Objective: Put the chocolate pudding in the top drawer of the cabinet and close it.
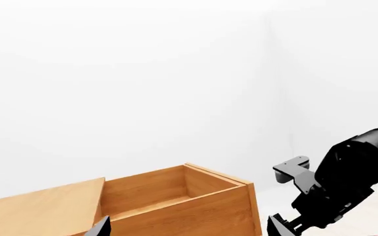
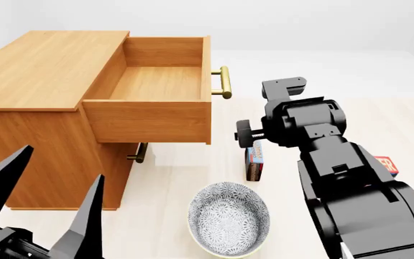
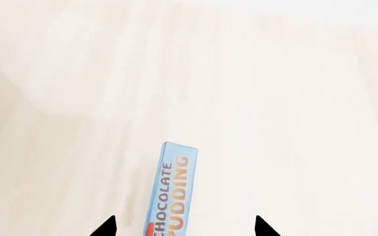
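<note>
Right gripper [image 3: 183, 227] spread open over the chocolate pudding [image 3: 171, 192], fingertips either side of the box, not touching it.
The pudding box stands on edge on the pale floor, just beyond a patterned bowl [image 2: 228, 218] and in front of the cabinet [image 2: 38, 91]. The top drawer [image 2: 157, 102] is pulled fully out and shows a bare wooden floor, brass bar handle [image 2: 223, 82] facing the right arm. The left gripper [image 2: 45, 208] hangs released near the cabinet's near corner. A red box [image 2: 387, 164] lies partly hidden behind the right arm.
</note>
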### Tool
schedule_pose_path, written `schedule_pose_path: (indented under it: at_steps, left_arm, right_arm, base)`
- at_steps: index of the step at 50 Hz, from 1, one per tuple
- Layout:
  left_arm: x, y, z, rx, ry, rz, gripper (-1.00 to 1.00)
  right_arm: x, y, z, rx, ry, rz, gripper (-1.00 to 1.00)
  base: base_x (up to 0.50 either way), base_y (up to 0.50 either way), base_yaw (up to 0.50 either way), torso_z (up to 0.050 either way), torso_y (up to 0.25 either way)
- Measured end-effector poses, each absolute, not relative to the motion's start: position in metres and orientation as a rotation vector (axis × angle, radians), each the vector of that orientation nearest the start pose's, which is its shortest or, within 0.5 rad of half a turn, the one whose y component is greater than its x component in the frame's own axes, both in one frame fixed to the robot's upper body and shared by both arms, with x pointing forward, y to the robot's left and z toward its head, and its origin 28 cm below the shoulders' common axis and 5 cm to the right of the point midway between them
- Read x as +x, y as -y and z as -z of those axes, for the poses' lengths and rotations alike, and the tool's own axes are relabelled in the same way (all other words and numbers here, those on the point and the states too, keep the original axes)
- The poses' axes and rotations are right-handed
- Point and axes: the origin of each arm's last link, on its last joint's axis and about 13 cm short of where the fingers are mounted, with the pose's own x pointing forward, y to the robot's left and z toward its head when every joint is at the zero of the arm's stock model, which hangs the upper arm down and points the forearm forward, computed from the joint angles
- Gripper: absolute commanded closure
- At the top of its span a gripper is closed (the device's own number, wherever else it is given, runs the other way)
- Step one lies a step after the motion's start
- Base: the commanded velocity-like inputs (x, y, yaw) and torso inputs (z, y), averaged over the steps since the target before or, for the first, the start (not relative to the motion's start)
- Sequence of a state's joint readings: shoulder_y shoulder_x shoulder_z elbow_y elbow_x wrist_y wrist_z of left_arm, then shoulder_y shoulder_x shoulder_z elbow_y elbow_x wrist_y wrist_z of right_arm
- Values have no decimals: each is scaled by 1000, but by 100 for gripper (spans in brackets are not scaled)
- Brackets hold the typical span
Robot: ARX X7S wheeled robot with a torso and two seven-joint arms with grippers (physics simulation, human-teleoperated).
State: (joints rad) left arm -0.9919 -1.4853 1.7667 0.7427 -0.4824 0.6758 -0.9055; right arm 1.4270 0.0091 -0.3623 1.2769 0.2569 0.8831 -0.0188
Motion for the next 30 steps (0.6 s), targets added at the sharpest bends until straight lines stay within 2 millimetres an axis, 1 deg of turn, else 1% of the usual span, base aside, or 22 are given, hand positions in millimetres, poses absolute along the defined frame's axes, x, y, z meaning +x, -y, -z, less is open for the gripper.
schedule_pose_path:
  at_steps: [8,15,24,30]
  left_arm:
    - [126,-276,-177,88,438,318,-100]
    - [126,-275,-175,90,448,299,-100]
    - [128,-274,-172,113,448,273,-100]
    - [128,-274,-170,120,451,287,-100]
  right_arm:
    - [405,94,-190,-68,-775,-65,-100]
    - [404,94,-189,-30,-787,-59,-100]
    - [404,94,-187,-19,-790,-46,-100]
    - [403,94,-186,-23,-792,-32,-100]
  base:
    - [0,0,0,0,0]
    - [0,0,0,0,0]
    - [0,0,0,0,0]
    - [0,0,0,0,0]
